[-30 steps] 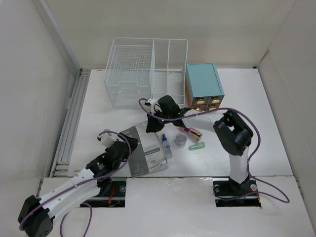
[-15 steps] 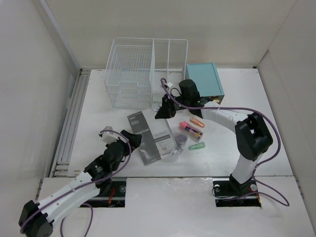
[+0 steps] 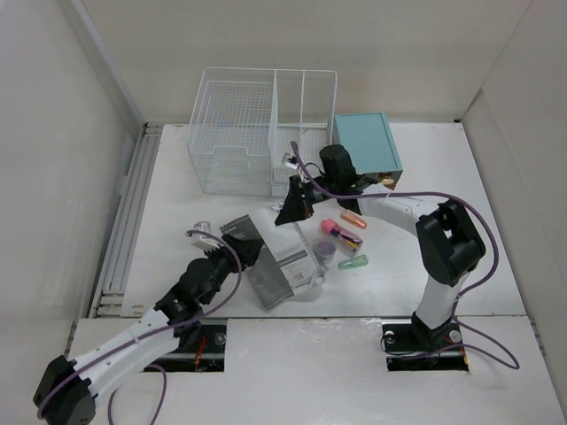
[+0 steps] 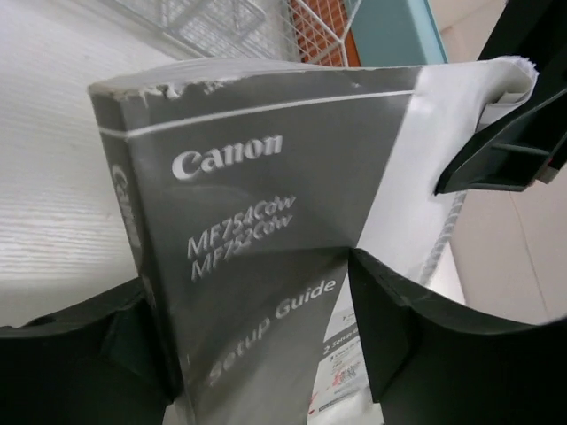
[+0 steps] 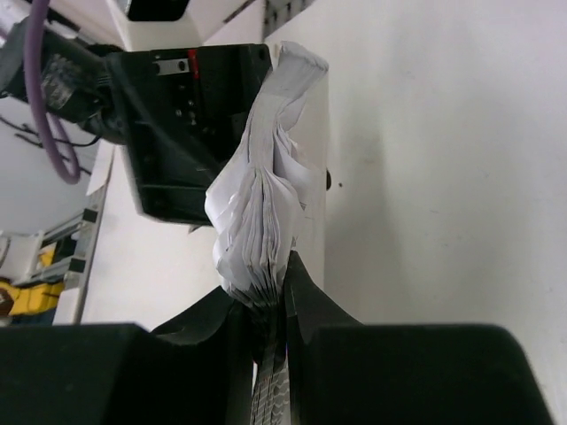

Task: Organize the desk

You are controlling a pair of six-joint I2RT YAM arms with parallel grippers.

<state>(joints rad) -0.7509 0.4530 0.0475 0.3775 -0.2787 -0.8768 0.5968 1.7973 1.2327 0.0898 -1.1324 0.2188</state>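
Grey Canon manual [image 3: 276, 266], held at a tilt just in front of the wire basket [image 3: 257, 133], over the white surface [image 3: 461, 195] that carries that basket. Left gripper [image 3: 239, 250] still open, closing around the manual's spine side. Right gripper [image 3: 292, 209] pinched onto the fanned pages nearest the basket.

A pale back panel [image 3: 292, 40], left panel [image 3: 49, 150] and right panel [image 3: 532, 150] wall in the scene. A ribbed grey track [image 3: 124, 226] runs along the left panel's foot. The light is soft and even.
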